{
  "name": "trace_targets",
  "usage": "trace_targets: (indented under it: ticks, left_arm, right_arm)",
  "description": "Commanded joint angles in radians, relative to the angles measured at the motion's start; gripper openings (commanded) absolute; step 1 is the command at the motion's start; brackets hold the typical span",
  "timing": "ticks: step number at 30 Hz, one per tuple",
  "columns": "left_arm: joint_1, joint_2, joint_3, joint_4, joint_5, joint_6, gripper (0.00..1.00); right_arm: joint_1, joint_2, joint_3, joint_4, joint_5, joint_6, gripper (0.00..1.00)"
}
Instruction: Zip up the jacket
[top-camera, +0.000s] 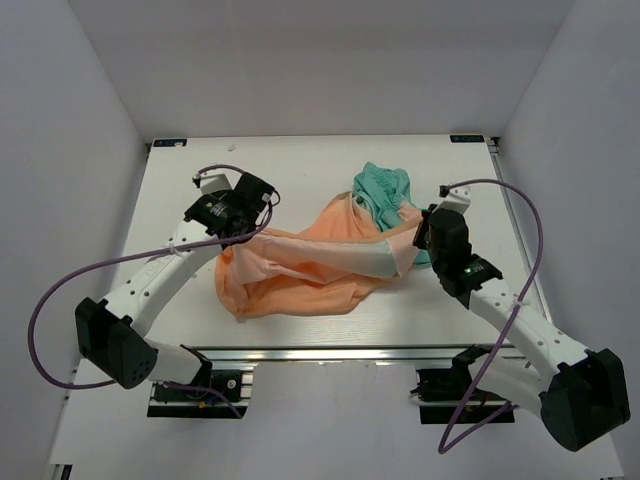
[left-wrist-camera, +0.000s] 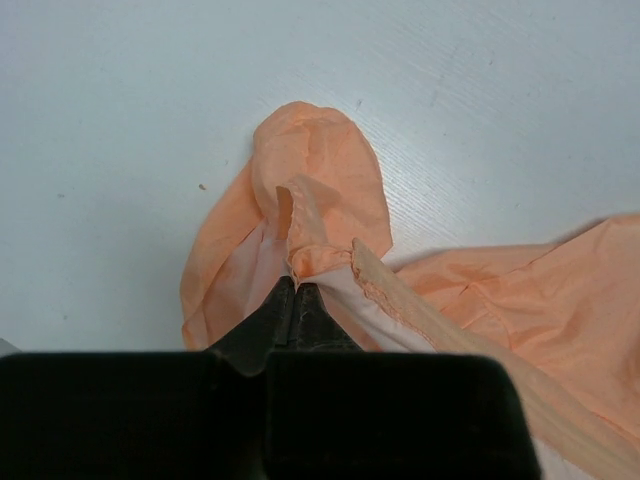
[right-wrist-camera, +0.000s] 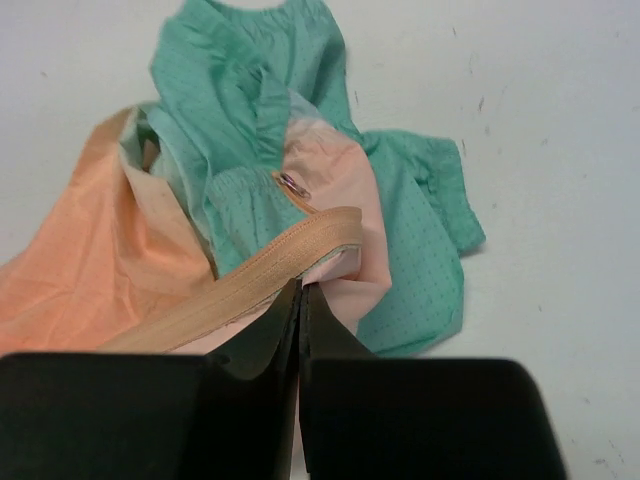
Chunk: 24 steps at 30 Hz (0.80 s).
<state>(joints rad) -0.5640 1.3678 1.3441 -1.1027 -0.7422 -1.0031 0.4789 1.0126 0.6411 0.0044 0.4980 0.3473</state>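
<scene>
The jacket (top-camera: 310, 262) lies crumpled in the middle of the white table, peach-orange at the left, teal-green (top-camera: 383, 192) at the back right. My left gripper (top-camera: 262, 226) is shut on the orange fabric at the jacket's left end; in the left wrist view (left-wrist-camera: 298, 286) its tips pinch a fold by the zipper tape (left-wrist-camera: 400, 305). My right gripper (top-camera: 420, 236) is shut on the jacket's edge at the right; in the right wrist view (right-wrist-camera: 301, 287) its tips pinch fabric just under the orange zipper tape (right-wrist-camera: 255, 273). A small metal zipper pull (right-wrist-camera: 293, 185) shows above it.
The white table (top-camera: 300, 165) has walls close on the left, right and back. Purple cables loop from both arms (top-camera: 530, 220). The table's metal front rail (top-camera: 330, 352) runs below the jacket.
</scene>
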Motion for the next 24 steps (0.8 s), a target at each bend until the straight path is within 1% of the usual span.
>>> trace_targets:
  ticks: [1, 2, 3, 4, 5, 6, 7, 8, 9, 10, 11, 12, 13, 14, 15, 16, 17, 18, 19, 20, 21, 22, 23, 24]
  left_arm:
    - [0.012, 0.005, -0.033, 0.049, 0.007, 0.046, 0.0]
    - [0.041, 0.023, -0.028, 0.099, 0.03, 0.082, 0.0]
    - [0.067, 0.046, -0.014, 0.125, 0.05, 0.105, 0.0]
    - [0.097, 0.107, 0.022, 0.192, 0.076, 0.139, 0.0]
    - [0.172, 0.144, 0.051, 0.226, 0.139, 0.211, 0.0]
    - [0.212, 0.184, 0.093, 0.24, 0.154, 0.231, 0.0]
    - [0.245, 0.273, 0.145, 0.245, 0.152, 0.247, 0.0]
    - [0.307, 0.319, 0.284, 0.222, 0.142, 0.268, 0.0]
    - [0.334, 0.361, 0.365, 0.193, 0.101, 0.271, 0.0]
    - [0.384, 0.438, 0.45, 0.132, 0.086, 0.28, 0.0]
    - [0.401, 0.467, 0.61, 0.1, 0.075, 0.285, 0.0]
    - [0.418, 0.485, 0.674, 0.074, 0.045, 0.287, 0.0]
    - [0.432, 0.494, 0.72, 0.058, 0.037, 0.293, 0.0]
    - [0.452, 0.475, 0.737, 0.075, 0.033, 0.32, 0.0]
    - [0.46, 0.452, 0.715, 0.095, 0.035, 0.33, 0.0]
    - [0.464, 0.42, 0.677, 0.148, 0.041, 0.336, 0.0]
    - [0.469, 0.339, 0.624, 0.188, 0.041, 0.348, 0.0]
    - [0.467, 0.292, 0.483, 0.228, 0.04, 0.35, 0.0]
    - [0.467, 0.246, 0.407, 0.307, 0.041, 0.35, 0.0]
    - [0.467, 0.167, 0.336, 0.343, 0.041, 0.348, 0.0]
    - [0.467, 0.133, 0.211, 0.377, 0.04, 0.336, 0.0]
    - [0.467, 0.108, 0.157, 0.386, 0.059, 0.308, 0.0]
    - [0.469, 0.07, 0.106, 0.395, 0.081, 0.298, 0.0]
    - [0.467, 0.057, 0.016, 0.403, 0.105, 0.288, 0.0]
  right_arm:
    - [0.003, 0.016, 0.12, 0.089, -0.004, -0.036, 0.0]
    - [0.001, 0.115, 0.194, 0.115, -0.021, -0.059, 0.0]
    - [0.003, 0.176, 0.251, 0.117, -0.033, -0.08, 0.0]
    - [0.003, 0.246, 0.315, 0.123, -0.047, -0.117, 0.0]
    - [0.003, 0.39, 0.389, 0.144, -0.056, -0.131, 0.0]
    - [0.003, 0.459, 0.555, 0.161, -0.067, -0.145, 0.0]
    - [0.001, 0.533, 0.648, 0.18, -0.068, -0.166, 0.0]
    - [0.003, 0.664, 0.746, 0.186, -0.072, -0.2, 0.0]
    - [0.001, 0.717, 0.937, 0.219, -0.102, -0.217, 0.0]
    - [0.003, 0.771, 1.022, 0.238, -0.107, -0.229, 0.0]
    - [0.003, 0.846, 1.092, 0.27, -0.117, -0.255, 0.0]
    - [0.003, 0.869, 1.176, 0.389, -0.146, -0.274, 0.0]
    - [0.003, 0.888, 1.192, 0.467, -0.148, -0.286, 0.0]
    - [0.0, 0.905, 1.194, 0.552, -0.173, -0.332, 0.0]
    - [-0.002, 0.905, 1.184, 0.633, -0.238, -0.341, 0.0]
    - [-0.002, 0.903, 1.165, 0.78, -0.278, -0.343, 0.0]
    - [-0.003, 0.894, 1.123, 0.817, -0.318, -0.343, 0.0]
    - [-0.003, 0.887, 1.108, 0.821, -0.36, -0.34, 0.0]
    - [-0.006, 0.853, 1.039, 0.818, -0.38, -0.34, 0.0]
    - [-0.006, 0.828, 0.978, 0.831, -0.391, -0.338, 0.0]
    - [-0.01, 0.801, 0.897, 0.867, -0.391, -0.329, 0.0]
    - [-0.013, 0.741, 0.806, 0.952, -0.389, -0.332, 0.0]
    - [-0.013, 0.707, 0.62, 0.983, -0.334, -0.332, 0.0]
    - [-0.014, 0.678, 0.53, 1.002, -0.313, -0.329, 0.0]
